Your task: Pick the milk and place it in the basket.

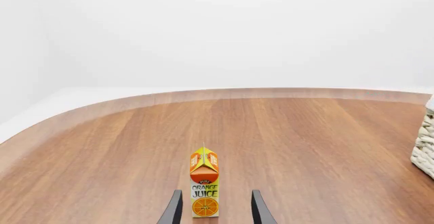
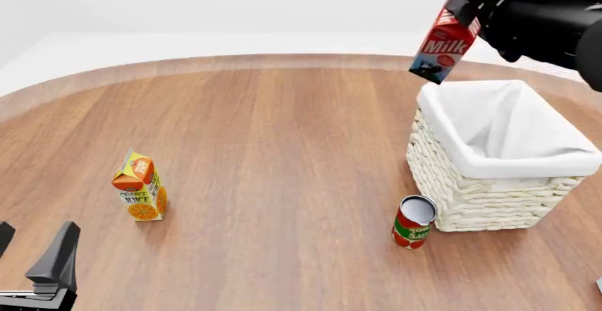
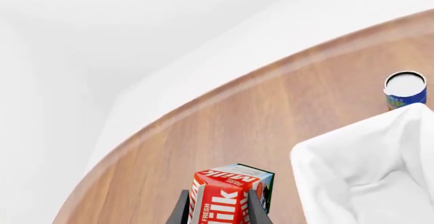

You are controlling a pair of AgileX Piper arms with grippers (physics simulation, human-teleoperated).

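My right gripper [image 2: 463, 9] is shut on the milk [image 2: 442, 46], a red-topped carton with white "Milk" lettering, and holds it tilted in the air above the far left corner of the basket [image 2: 470, 184]. In the right wrist view the milk [image 3: 227, 196] sits between the fingers, with the basket's white cloth lining [image 3: 373, 173] beside it. The basket is cream-white wicker, and what shows of its inside holds nothing. My left gripper [image 2: 33, 254] is open and empty at the near left; in the left wrist view its fingers [image 1: 173, 209] stand apart.
An orange juice carton [image 2: 139, 187] stands upright at the left, right in front of the left gripper; it also shows in the left wrist view [image 1: 204, 183]. A red tomato can [image 2: 413, 222] stands against the basket's near left corner. Wooden table [image 2: 282, 135] with a curved far edge.
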